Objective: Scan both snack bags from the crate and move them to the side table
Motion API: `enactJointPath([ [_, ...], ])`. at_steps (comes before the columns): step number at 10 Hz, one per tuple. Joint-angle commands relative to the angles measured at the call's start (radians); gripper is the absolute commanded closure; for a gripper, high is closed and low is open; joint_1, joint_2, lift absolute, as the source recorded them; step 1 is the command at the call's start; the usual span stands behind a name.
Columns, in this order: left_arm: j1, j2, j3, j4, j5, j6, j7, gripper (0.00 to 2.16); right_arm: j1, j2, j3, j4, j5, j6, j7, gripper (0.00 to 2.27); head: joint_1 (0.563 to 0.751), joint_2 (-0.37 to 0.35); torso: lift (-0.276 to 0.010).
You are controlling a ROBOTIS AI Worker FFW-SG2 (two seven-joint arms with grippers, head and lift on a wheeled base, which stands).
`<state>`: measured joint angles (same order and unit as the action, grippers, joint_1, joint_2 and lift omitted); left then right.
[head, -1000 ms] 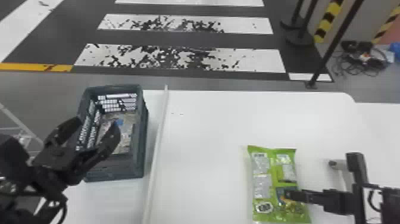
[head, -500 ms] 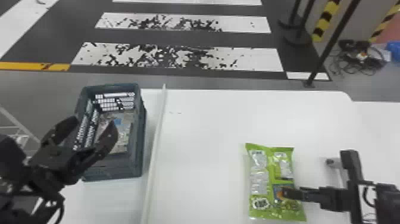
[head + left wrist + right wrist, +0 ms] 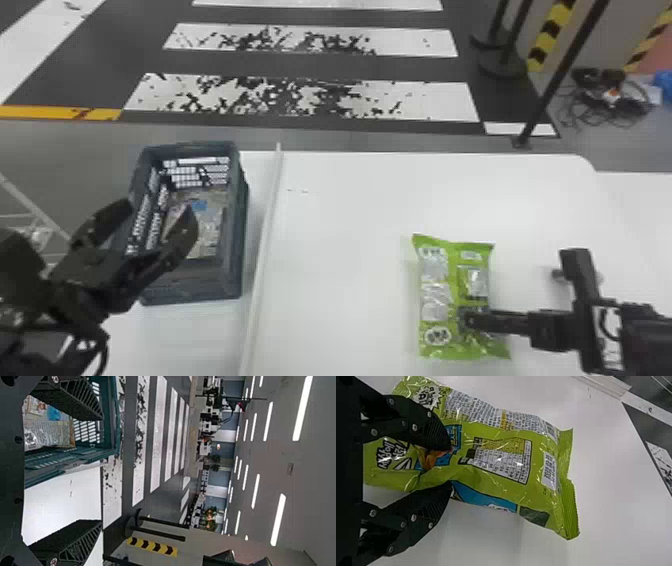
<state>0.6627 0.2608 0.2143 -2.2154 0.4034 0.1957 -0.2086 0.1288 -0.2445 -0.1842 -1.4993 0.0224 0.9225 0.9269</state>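
Observation:
In the head view my right gripper (image 3: 467,318) is over the near part of the green snack bag (image 3: 452,300), at the table's right. In the right wrist view the right gripper (image 3: 450,467) pinches the puckered bag (image 3: 506,457) between its two fingers; whether it touches the table I cannot tell. My left gripper (image 3: 156,210) stands open over the left side of the dark crate (image 3: 190,282). Inside the crate lies a pale package (image 3: 207,232) with a blue patch. The left wrist view has the left gripper (image 3: 100,470) spread, with the crate (image 3: 75,460) beside one finger.
A raised white strip (image 3: 262,260) runs along the white table (image 3: 350,225), between crate and bag. Behind the right gripper is a small grey rounded thing (image 3: 560,274). Black posts (image 3: 555,75) stand on the floor beyond the table.
The green bag and my right gripper have moved together slightly left and toward the far side. The left gripper has barely moved in front of the crate.

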Motion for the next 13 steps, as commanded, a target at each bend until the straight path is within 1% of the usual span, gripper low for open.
enactJointPath([
  [1,0.0,0.0,0.002,0.002,0.0,0.0,0.0,0.07,0.014,0.001,-0.017,-0.019,-0.001,-0.009,-0.003,2.02,0.695,0.018,-0.029],
  [2,-0.003,0.0,0.0,0.002,0.0,0.0,0.0,0.07,0.034,0.001,-0.029,-0.052,-0.012,-0.006,-0.007,2.05,0.695,0.016,-0.029],
  [3,-0.005,0.0,0.0,0.002,0.0,0.0,0.0,0.07,0.063,0.005,-0.049,-0.114,-0.03,0.019,-0.007,2.05,0.695,0.01,-0.029],
  [4,-0.006,0.0,0.002,0.002,0.0,0.0,0.0,0.07,0.094,0.019,-0.083,-0.202,-0.052,0.065,-0.007,2.05,0.695,0.006,-0.029],
  [5,-0.006,0.0,0.002,0.0,0.0,0.0,0.0,0.07,0.117,0.022,-0.121,-0.282,-0.085,0.123,-0.007,2.05,0.695,0.007,-0.029],
  [7,-0.005,0.0,0.002,0.0,0.0,0.0,0.0,0.07,0.124,0.021,-0.238,-0.368,-0.211,0.218,0.01,2.05,0.695,-0.003,-0.029],
  [8,-0.005,0.001,0.002,0.002,0.0,0.0,0.0,0.07,0.127,0.022,-0.288,-0.401,-0.245,0.24,0.006,2.05,0.695,-0.014,-0.029],
  [9,-0.005,0.001,0.002,0.003,0.0,0.0,0.0,0.07,0.121,0.022,-0.339,-0.404,-0.248,0.23,-0.01,2.05,0.695,-0.024,-0.029],
  [10,-0.005,0.001,0.002,0.003,0.0,0.0,0.0,0.07,0.092,0.022,-0.386,-0.401,-0.263,0.212,-0.036,2.05,0.695,-0.052,-0.029],
  [12,-0.005,0.003,0.002,0.003,0.0,0.0,0.0,0.07,0.012,0.011,-0.471,-0.343,-0.279,0.218,-0.091,2.05,0.695,-0.129,-0.029],
  [13,-0.003,0.003,0.002,0.003,0.0,0.0,-0.002,0.07,-0.037,-0.001,-0.514,-0.28,-0.289,0.215,-0.148,2.05,0.695,-0.169,-0.029],
])
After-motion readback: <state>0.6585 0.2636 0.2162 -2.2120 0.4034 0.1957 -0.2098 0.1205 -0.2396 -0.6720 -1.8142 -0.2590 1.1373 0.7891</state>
